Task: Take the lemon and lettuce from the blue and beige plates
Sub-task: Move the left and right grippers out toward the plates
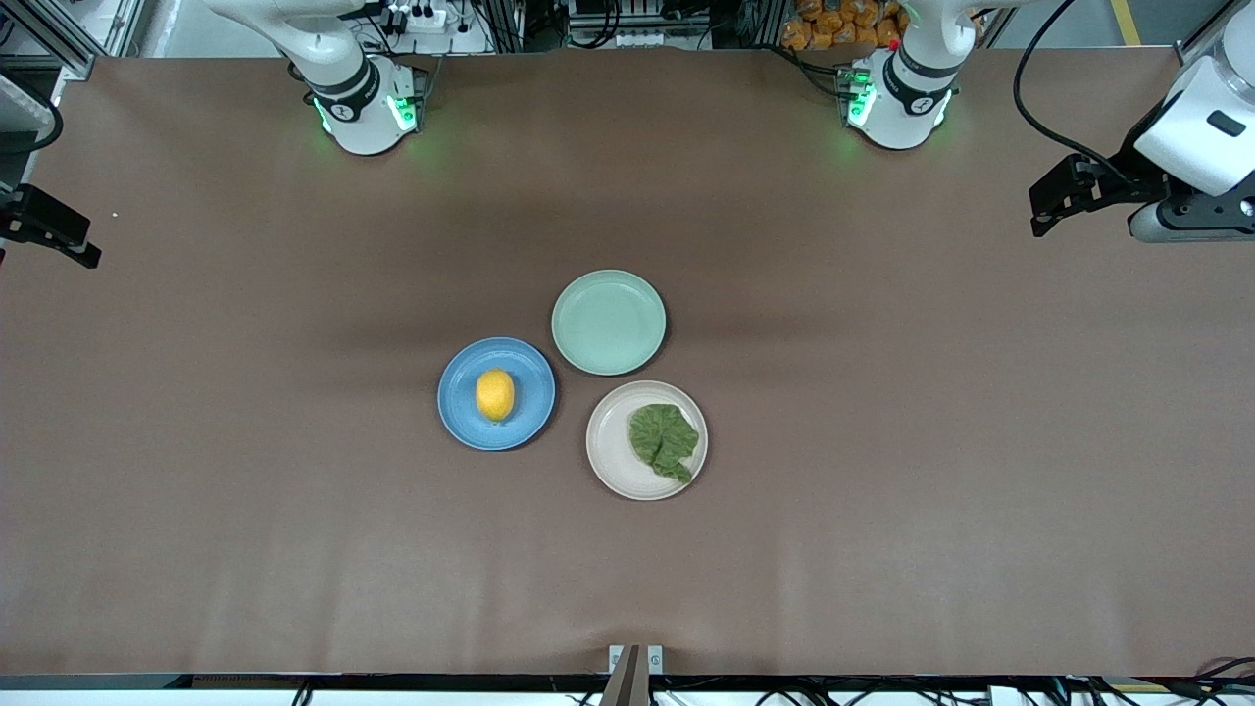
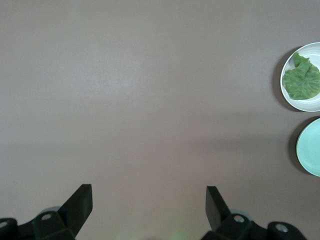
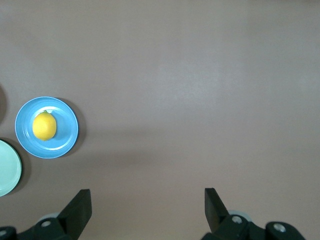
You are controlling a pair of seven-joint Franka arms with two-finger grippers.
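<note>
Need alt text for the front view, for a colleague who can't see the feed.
Three plates cluster mid-table: a blue plate holding a lemon, a beige plate holding a lettuce leaf, and an empty mint-green plate farthest from the camera. Both arms wait at the table's ends, left tool and right tool open.

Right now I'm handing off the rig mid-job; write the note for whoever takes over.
Left tool: open, holding nothing, up over bare table at the left arm's end, waiting.
Right tool: open, holding nothing, up over bare table at the right arm's end.
Lemon lies on the blue plate; lettuce lies on the beige plate. The mint-green plate holds nothing.
Done: nothing picked.
Left: pick both.
</note>
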